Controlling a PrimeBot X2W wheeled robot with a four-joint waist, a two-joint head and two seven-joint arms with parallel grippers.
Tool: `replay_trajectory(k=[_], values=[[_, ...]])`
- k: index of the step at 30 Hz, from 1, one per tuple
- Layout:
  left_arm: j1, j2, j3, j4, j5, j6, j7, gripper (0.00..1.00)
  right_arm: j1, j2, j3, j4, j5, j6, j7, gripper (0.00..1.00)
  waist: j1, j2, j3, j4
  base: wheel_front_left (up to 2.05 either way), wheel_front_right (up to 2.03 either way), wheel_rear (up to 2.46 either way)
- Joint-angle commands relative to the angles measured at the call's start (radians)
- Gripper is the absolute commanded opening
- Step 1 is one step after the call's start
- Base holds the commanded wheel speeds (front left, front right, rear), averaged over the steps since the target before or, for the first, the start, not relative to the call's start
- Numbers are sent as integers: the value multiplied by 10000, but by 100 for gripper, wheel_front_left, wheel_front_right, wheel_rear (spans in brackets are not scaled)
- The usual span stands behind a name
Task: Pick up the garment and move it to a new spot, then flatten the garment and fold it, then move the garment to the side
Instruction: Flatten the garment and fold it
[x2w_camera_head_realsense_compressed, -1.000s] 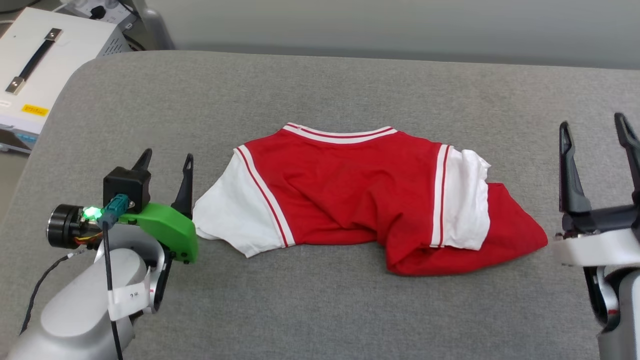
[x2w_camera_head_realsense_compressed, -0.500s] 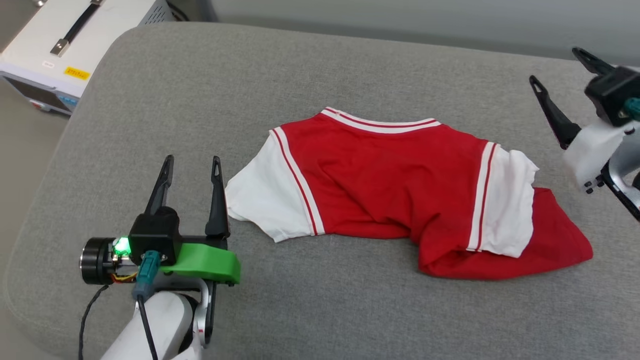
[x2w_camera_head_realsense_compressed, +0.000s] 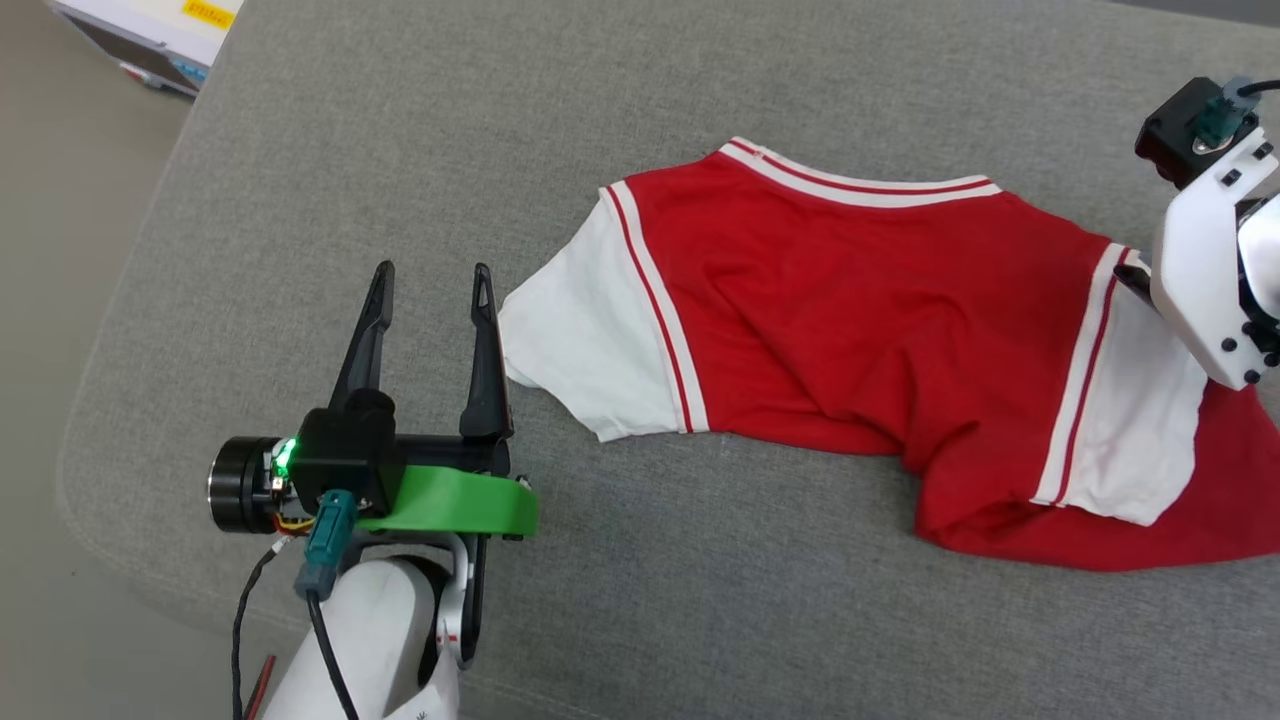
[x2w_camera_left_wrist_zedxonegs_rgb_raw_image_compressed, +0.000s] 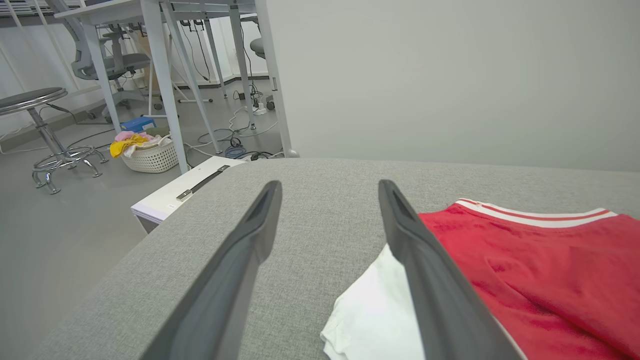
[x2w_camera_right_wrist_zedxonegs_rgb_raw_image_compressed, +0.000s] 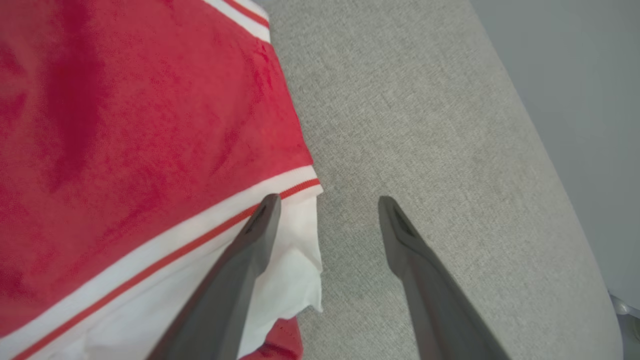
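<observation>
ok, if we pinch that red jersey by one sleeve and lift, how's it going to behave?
Probably floppy: the jersey lies rumpled, with red fabric folded under one white sleeve, so it should drape and unfold when lifted. Likely light: thin knit. Pushed, it will probably bunch rather than slide on the textured grey cushion.

I get the garment (x2w_camera_head_realsense_compressed: 850, 300) in all three: head camera from above, left wrist low toward the wall (x2w_camera_left_wrist_zedxonegs_rgb_raw_image_compressed: 450, 75), right wrist close, facing down.
</observation>
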Motion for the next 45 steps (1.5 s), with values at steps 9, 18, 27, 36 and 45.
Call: replay_trajectory(k=[9, 18, 27, 36, 45], values=[[-149, -824, 679, 71, 697, -764, -56, 100, 147, -82, 1835, 888, 1120, -7, 225, 100, 0, 0, 942, 639, 0, 0, 0], [218, -997, 1265, 292, 1181, -1155, -57, 100, -205, -219, 1863, 1069, 1392, -7, -2458, 0, 0, 0, 18, 44, 0, 0, 0], [999, -957, 1640, 348, 1488, -1379, -57, 100, 938, -1044, 548, 81, 1201, -7, -4534, 0, 0, 0, -1152, -822, 0, 0, 0], [1526, -957, 1738, 329, 1637, -1501, -57, 100, 3256, -1846, -1947, -844, 1023, -7, -4577, 0, 0, 0, -1619, -1507, 0, 0, 0], [1423, -988, 1738, 314, 1706, -1653, -57, 100, 5195, -2125, -5204, -1117, 449, -7, -3718, 0, 0, 0, -1397, -1652, 0, 0, 0]])
